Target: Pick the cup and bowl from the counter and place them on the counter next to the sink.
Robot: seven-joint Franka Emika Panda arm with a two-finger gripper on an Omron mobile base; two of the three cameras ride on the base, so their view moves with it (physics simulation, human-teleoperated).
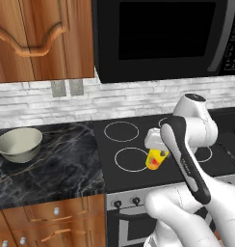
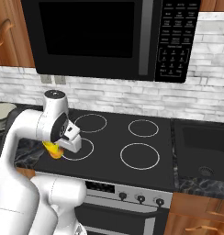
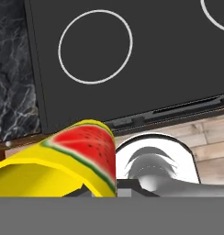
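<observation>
Hand [image 1: 157, 157] gripping cup [image 1: 156, 159], above stovetop [image 1: 138, 140]

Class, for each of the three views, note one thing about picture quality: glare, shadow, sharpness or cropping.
Left base view: the counter shows a soft gloss, and the bowl is evenly lit with a shaded inside. Right base view: the stovetop is matte, with no harsh glare. Hand view: the cup sits very close, large and cropped at the left edge, its watermelon mark sharp.

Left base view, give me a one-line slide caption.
White arm carries the yellow cup over the black stovetop; the bowl waits on the counter.
</observation>
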